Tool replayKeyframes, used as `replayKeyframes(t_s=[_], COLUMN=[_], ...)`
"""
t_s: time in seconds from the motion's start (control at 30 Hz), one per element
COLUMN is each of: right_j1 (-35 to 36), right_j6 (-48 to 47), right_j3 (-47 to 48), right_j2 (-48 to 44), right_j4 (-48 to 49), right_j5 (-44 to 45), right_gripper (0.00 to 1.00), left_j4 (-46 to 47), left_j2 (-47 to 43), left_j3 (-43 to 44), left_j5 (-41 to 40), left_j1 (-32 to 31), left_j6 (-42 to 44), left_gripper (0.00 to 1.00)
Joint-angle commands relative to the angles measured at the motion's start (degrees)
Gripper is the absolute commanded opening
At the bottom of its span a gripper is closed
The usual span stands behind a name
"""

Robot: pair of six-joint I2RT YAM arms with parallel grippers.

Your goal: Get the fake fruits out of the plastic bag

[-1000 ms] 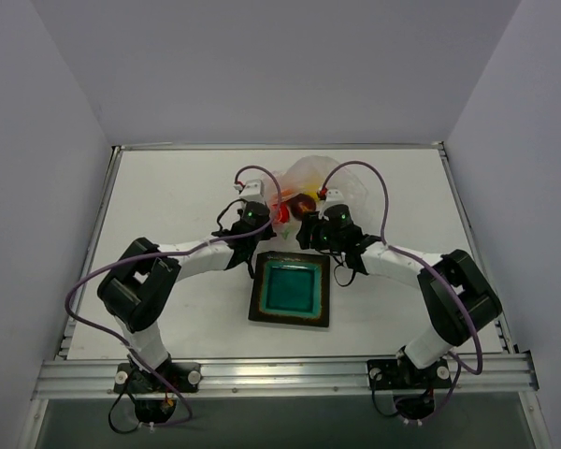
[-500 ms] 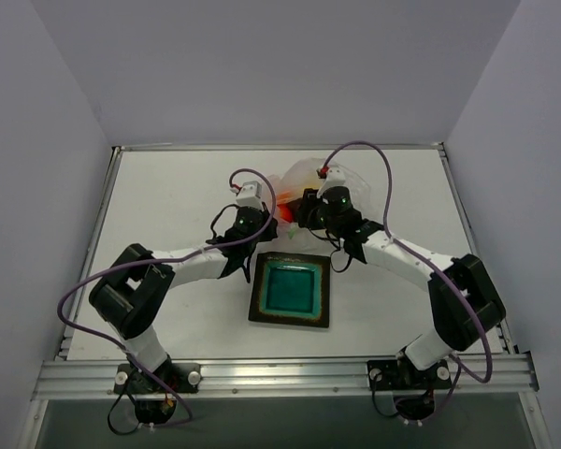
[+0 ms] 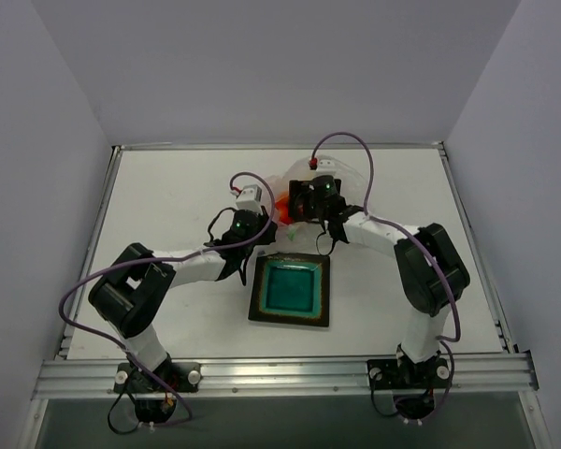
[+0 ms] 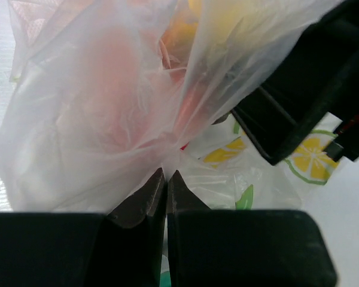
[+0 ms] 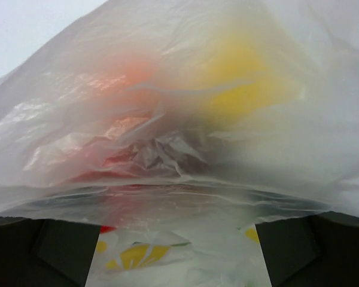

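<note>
The thin plastic bag [image 3: 332, 178] with green and yellow marks lies at the far middle of the table. In the left wrist view the bag [image 4: 96, 131] fills the frame, and my left gripper [image 4: 166, 174] is shut on a pinch of its film. A reddish fruit [image 4: 113, 89] and an orange and yellow one [image 4: 185, 30] show blurred through the film. My right gripper [image 5: 176, 239] is open, its fingers [image 5: 60, 251] wide apart with bag film between them. A red fruit [image 5: 122, 78] and a yellow fruit [image 5: 245, 84] sit inside just ahead. In the top view the left [image 3: 265, 215] gripper is at the bag's near left edge, the right one over its middle.
The square teal plate [image 3: 258, 292] with dark rim lies just in front of the bag, between the two arms. My right gripper's black finger [image 4: 299, 101] is close beside the left one. Purple cables loop above both wrists.
My right gripper has moved away from the plate and up-left, in against the bag. My left gripper has barely moved.
</note>
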Motion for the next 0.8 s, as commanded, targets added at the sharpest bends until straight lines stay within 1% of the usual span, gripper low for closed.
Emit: replayKeyframes(t_s=[0.0,0.17,0.27,0.3,0.37,0.47,0.5,0.6,0.77], right_j1=[-0.7,-0.8,-1.6,-1.7,-1.9,-1.8,-1.7,-0.9,0.9], right_j6=[-1.3,-0.9,-1.6,-1.7,-1.8,-2.1,-2.1,-1.8,0.2], right_j3=[2.7,4.1,5.5,5.6,5.4,4.2,3.5,1.1,-5.4], right_j2=[3.4,5.8,7.3,7.5,7.2,5.4,4.2,0.5,-7.2], right_j4=[-0.8,0.1,0.5,0.7,1.3,2.7,2.7,2.3,2.3], right_j5=[-2.6,-2.5,-2.5,-2.6,-3.1,-4.1,-4.1,-4.1,-4.5], right_gripper=[0.92,0.92,0.89,0.84,0.77,0.55,0.45,0.40,0.40], left_j4=[2.0,2.1,2.0,2.0,2.0,2.1,2.2,2.8,2.0], left_j2=[-2.8,-3.0,-2.3,-2.1,-1.9,-1.7,-1.7,-1.5,-0.7], left_j3=[0.9,0.8,0.8,0.8,0.9,1.0,1.0,1.3,3.1], left_j5=[1.8,2.2,2.3,2.3,2.3,2.1,2.1,2.2,2.2], left_j1=[0.3,0.0,0.0,0.0,-0.1,0.1,0.1,0.3,0.8], left_j6=[2.4,3.8,4.2,4.2,4.4,4.3,4.0,2.7,1.0], left_gripper=[0.02,0.02,0.02,0.02,0.02,0.02,0.02,0.02,0.02])
